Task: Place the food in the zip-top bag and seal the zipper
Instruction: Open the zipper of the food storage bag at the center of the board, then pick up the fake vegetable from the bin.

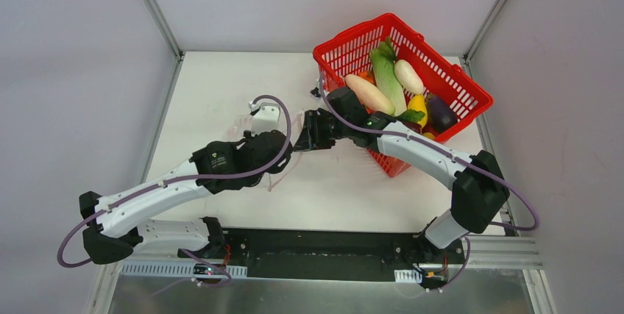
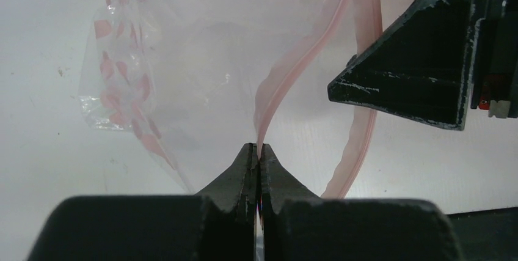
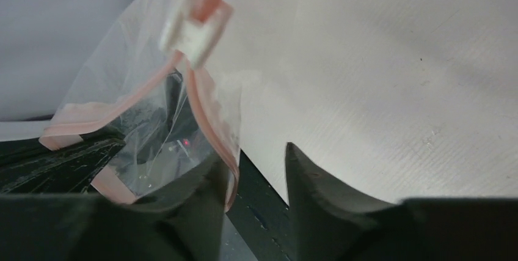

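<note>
The clear zip-top bag [image 2: 183,59] hangs over the white table between my two grippers. My left gripper [image 2: 258,148] is shut on one lip of its pink zipper [image 2: 305,59], and the lip rises straight out of the closed tips. The other lip curves off to the right. My right gripper [image 3: 255,157] is open. The zipper [image 3: 207,99] drapes over its left finger, and a gap separates it from the other finger. A white slider [image 3: 192,35] sits on the strip. The food [image 1: 386,79], white, green, yellow and purple pieces, lies in the red basket [image 1: 353,42].
The red mesh basket stands at the back right, tilted, just behind my right arm [image 1: 419,152]. My right gripper's black finger [image 2: 415,71] hangs close over the bag's mouth in the left wrist view. Grey walls enclose the table on three sides.
</note>
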Controlling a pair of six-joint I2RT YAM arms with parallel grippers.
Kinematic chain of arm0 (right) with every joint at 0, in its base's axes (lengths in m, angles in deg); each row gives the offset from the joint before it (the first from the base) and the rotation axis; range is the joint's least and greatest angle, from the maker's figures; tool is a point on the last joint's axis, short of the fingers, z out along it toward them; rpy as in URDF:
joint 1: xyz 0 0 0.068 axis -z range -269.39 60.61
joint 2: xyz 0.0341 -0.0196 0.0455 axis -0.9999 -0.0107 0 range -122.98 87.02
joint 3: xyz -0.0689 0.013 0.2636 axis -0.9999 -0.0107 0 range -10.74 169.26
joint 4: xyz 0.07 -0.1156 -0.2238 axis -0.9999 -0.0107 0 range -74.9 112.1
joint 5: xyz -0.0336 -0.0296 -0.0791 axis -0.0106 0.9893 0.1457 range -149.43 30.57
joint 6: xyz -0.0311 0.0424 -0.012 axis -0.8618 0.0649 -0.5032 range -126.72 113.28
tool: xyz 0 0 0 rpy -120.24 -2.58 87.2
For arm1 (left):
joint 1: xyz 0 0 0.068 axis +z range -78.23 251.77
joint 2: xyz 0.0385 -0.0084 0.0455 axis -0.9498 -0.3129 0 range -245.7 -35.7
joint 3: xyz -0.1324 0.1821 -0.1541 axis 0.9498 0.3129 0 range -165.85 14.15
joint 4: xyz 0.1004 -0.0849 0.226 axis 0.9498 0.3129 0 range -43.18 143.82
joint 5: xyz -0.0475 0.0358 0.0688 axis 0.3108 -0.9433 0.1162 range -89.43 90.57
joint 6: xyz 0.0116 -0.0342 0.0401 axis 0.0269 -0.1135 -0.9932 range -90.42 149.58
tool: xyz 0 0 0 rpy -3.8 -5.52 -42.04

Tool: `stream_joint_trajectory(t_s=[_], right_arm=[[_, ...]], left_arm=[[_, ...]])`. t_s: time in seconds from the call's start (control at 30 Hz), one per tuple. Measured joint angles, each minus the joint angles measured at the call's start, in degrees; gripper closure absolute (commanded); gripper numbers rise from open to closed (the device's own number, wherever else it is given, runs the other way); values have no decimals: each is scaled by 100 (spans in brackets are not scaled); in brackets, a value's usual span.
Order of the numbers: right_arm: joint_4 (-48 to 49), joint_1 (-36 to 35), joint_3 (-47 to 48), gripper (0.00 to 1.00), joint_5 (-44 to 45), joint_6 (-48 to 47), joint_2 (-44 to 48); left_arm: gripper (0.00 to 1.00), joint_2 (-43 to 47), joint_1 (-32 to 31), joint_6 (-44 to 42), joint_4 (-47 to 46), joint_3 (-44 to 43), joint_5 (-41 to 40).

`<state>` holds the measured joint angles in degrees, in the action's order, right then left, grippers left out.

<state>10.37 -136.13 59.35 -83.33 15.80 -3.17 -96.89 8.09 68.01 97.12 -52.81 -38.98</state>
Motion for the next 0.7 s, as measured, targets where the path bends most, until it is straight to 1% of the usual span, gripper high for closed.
stream_joint_trajectory(t_s=[0.07,0.17,0.23,0.4,0.53,0.63,0.7], right_arm=[[-122,0,44,42,85,-79,9],[-293,2,114,29,201,-205,101],[-415,4,136,26,258,-267,293],[-590,33,162,23,557,-509,1088],[-675,111,358,22,1255,-828,1836],[-684,234,671,27,2225,-1145,2166],[-702,483,960,33,2754,-1344,2159]], left_arm=[[100,-42,2,146,26,-9,-103],[100,-46,81,361,107,-7,-170],[100,-28,181,490,118,31,-190],[100,160,431,704,125,289,-199],[100,319,492,745,101,450,-195],[100,369,492,745,57,518,-184],[100,376,492,743,-4,544,-170]])
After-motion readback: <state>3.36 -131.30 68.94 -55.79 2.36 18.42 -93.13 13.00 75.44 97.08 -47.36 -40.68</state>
